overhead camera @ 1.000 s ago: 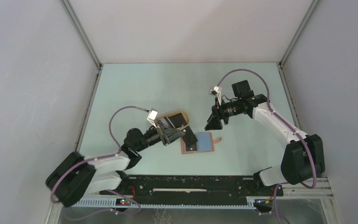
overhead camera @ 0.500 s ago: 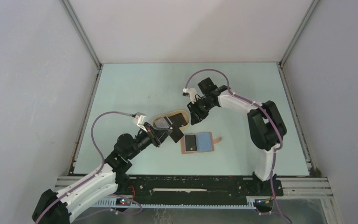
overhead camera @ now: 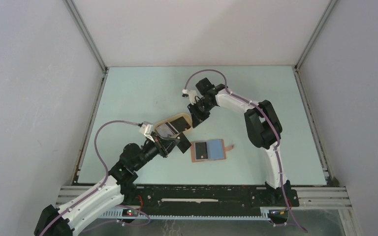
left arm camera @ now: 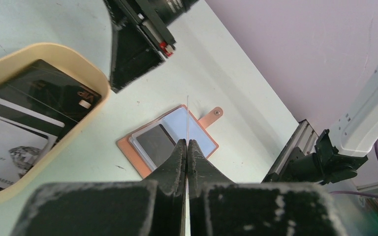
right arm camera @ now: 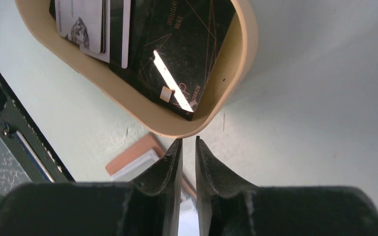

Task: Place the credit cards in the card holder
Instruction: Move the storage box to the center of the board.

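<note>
A tan oval tray point(right arm camera: 242, 54) sits on the pale green table point(overhead camera: 142, 93), inside grey enclosure walls. The right gripper point(right arm camera: 188, 145) hangs just beyond the tray's rounded end. Its 2 fingers stand almost together, with a slim gap and nothing between them. In the left wrist view its black body is beside the tray, apart from the card holder point(left arm camera: 170, 140).

The credit cards point(right arm camera: 177, 54) in the tray overlap. 1 is glossy black with thin gold lines, and another is pale grey-white with a dark stripe. The card holder lies open and flat on the table near the tray. It is reddish-brown with light blue pockets, a dark grey card lies on its left half, and its snap tab sticks out to the right.

The left gripper point(left arm camera: 187, 147) is clamped tight on a black card point(overhead camera: 184, 143), which its own camera sees edge-on as a thin line. From above, that card is held between the tray and the holder, just beside the holder's left edge.
</note>
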### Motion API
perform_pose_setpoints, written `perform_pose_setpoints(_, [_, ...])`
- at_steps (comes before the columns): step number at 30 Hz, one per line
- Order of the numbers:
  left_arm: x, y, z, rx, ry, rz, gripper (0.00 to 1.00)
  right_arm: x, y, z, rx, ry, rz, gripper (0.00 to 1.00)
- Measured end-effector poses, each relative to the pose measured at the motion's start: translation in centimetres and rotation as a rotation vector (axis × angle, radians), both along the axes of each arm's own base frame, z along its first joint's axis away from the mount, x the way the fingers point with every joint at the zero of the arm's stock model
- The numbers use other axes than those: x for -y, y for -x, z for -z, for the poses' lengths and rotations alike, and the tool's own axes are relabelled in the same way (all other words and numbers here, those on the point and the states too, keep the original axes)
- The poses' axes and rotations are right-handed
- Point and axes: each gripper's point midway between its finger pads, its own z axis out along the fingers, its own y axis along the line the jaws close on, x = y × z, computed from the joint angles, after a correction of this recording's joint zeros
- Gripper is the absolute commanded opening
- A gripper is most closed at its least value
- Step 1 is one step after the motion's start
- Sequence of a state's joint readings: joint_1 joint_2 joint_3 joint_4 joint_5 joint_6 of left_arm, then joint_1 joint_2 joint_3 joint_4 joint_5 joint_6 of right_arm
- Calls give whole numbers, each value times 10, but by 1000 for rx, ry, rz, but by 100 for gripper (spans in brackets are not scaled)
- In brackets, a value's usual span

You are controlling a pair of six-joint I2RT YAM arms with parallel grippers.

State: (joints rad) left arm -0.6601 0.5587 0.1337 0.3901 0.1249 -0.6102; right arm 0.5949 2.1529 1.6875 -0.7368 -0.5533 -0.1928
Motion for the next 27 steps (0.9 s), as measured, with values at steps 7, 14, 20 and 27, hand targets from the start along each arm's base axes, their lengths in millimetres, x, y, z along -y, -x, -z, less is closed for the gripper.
perform_pose_setpoints(7, [0, 2, 0, -11, 26, 0, 0, -33, -34, -5, 38, -39, 8, 26])
perform_pose_setpoints(14, [10, 0, 11, -83, 95, 18, 0, -10, -8, -29, 32, -64, -38, 31])
perform_pose_setpoints(20, [27, -3, 35, -180, 90, 71, 0, 63, 52, -108, 111, -190, -38, 34])
perform_pose_setpoints(27, [45, -11, 56, -240, 90, 119, 0, 115, 74, -147, 205, -378, 30, 30])
